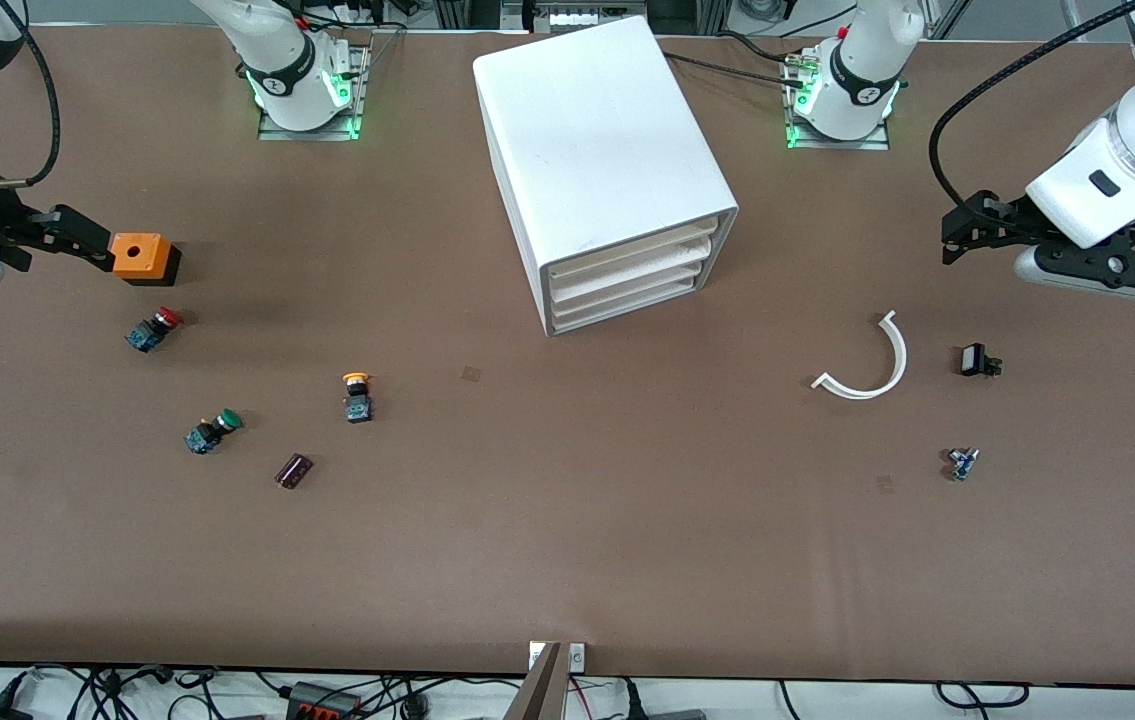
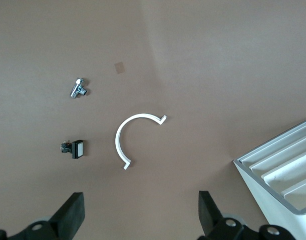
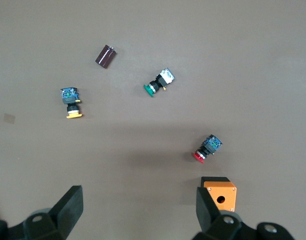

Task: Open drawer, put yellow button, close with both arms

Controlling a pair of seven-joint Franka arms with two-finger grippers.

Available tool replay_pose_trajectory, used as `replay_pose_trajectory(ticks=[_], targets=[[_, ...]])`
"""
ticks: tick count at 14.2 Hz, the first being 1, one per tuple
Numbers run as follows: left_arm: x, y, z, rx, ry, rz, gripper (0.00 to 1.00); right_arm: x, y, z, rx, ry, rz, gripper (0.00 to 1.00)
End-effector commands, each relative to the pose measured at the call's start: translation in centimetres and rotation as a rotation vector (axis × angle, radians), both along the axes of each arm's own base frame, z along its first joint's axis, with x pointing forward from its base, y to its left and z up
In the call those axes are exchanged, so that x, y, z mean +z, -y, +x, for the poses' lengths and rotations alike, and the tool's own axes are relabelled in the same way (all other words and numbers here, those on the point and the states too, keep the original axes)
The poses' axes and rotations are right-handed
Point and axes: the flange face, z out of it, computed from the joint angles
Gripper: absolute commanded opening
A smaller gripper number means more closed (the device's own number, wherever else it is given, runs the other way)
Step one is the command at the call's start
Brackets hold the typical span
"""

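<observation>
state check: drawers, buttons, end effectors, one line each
drawer: shut, bottommost in the cabinet
yellow button: on the table, lying on its side, untouched
red button: on its side
green button: on its side
left end effector: open, holding nothing, over the table near the white curved piece
right end effector: open, holding nothing, by the orange box

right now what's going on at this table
Nothing is being handled yet. Both arms hover with open, empty tools: the left tool over the white curved piece, the right tool beside the orange box. The cabinet has its bottom drawer shut. The yellow button lies on the table among the red-capped and green-capped switches.
</observation>
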Motion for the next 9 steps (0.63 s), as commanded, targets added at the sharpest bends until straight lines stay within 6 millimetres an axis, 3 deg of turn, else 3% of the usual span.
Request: replay_pose_trajectory(ticks=[1, 4, 7, 9], targets=[[0.7, 0.2, 0.0, 0.0, -0.004, -0.002, 1.0, 0.2, -0.1, -0.6, 0.016, 0.011, -0.005, 1.0], [0.7, 0.2, 0.0, 0.004, -0.004, -0.001, 1.0, -0.1, -0.5, -0.2, 0.022, 0.003, -0.005, 1.0], [0.8, 0.3, -0.4, -0.013, -0.02, 0.002, 1.0, -2.4, -2.1, 1.1, 0.052, -0.035, -0.004, 1.0], [0.7, 2.6, -0.8, -0.047, -0.026, 0.011, 1.0, -3.7, -4.5, 1.8, 0.079, -0.05, 0.0, 1.0]])
